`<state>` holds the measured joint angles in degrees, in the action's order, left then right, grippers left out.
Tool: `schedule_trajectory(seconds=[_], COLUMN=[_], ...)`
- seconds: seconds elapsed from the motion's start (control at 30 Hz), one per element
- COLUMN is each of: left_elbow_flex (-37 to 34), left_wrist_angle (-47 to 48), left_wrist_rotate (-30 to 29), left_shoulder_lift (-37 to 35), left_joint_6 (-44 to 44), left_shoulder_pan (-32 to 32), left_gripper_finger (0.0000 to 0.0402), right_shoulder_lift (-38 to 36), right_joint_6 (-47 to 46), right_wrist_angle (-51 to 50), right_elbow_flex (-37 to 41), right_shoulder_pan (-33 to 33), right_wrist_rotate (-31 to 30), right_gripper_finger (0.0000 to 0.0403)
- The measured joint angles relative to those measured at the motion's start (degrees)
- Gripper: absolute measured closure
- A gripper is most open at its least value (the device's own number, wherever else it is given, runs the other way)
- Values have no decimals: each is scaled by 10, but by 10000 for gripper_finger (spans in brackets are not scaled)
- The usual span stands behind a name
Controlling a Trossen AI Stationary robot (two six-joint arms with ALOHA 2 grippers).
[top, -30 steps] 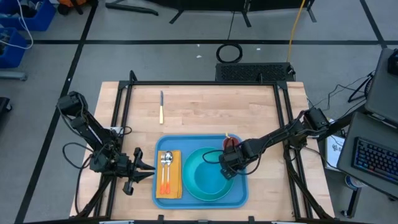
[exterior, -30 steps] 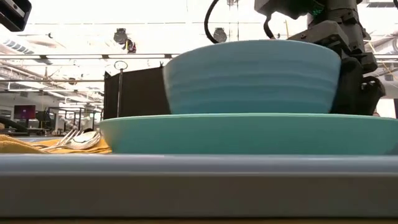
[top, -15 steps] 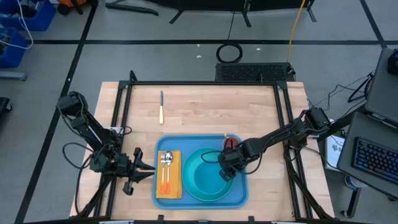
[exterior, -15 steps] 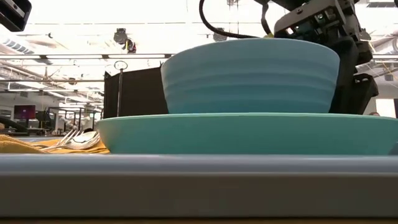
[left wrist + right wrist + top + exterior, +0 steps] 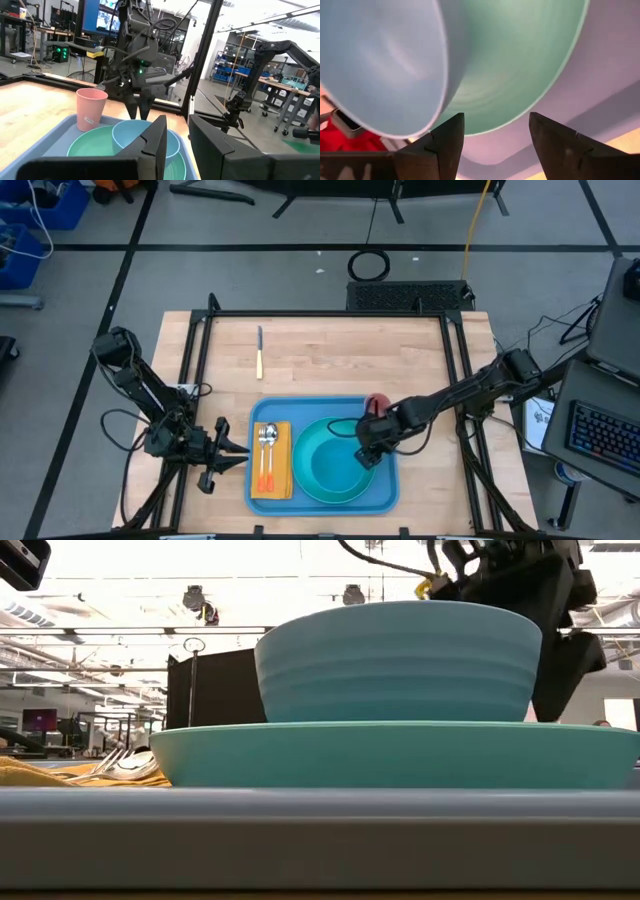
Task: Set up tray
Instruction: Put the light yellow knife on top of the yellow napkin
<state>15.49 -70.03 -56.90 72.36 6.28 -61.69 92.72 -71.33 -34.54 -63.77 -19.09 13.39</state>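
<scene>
smooth light-blue plastic makes up the tray [image 5: 322, 498], a broad flat rectangle with rounded corners and a raised rim, lying on the pale wooden table [image 5: 330, 355] near its front edge, between the two arms. on the tray's right part rests a round turquoise plate [image 5: 335, 480] with a glossy, shallow curve, and on the plate sits a light-blue bowl [image 5: 398, 662] whose outer wall carries faint horizontal ridges. on the tray's left part lies a folded yellow-orange napkin [image 5: 282, 470], soft and cloth-like, carrying a shiny metal spoon [image 5: 268, 442] and fork with orange handles. a matte pink cup [image 5: 91, 108], tapered and upright, stands at the tray's far right corner just beside the plate. the right gripper [image 5: 366, 452] hangs over the right side of the plate and bowl, its two dark fingers [image 5: 445, 145] spread wide with nothing between them; the bowl's rim passes just beyond them. the left gripper [image 5: 232, 454] waits off the tray's left edge, its blocky black fingers partly apart and holding nothing. a slim knife [image 5: 259, 350] with a yellow handle lies alone on the bare wood, well behind the tray.
</scene>
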Motion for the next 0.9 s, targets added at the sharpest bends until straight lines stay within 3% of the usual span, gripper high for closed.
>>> schedule_trajectory(seconds=[0.33,0.53,0.7,0.9], left_elbow_flex=[0,0,0,0], left_wrist_angle=[0,0,0,0], left_wrist_rotate=[0,0,0,-2], left_shoulder_lift=[0,0,0,0], left_joint_6=[0,0,0,-5], left_shoulder_pan=[0,0,0,1], left_gripper_finger=[316,316,316,316], right_shoulder_lift=[-61,-60,-58,-61], right_joint_6=[2,8,62,211], right_wrist_angle=[2,50,140,280], right_elbow_flex=[0,0,0,0], right_shoulder_pan=[-1,-9,-5,36], right_wrist_rotate=[-47,-45,-75,-86], right_gripper_finger=[190,190,190,190])
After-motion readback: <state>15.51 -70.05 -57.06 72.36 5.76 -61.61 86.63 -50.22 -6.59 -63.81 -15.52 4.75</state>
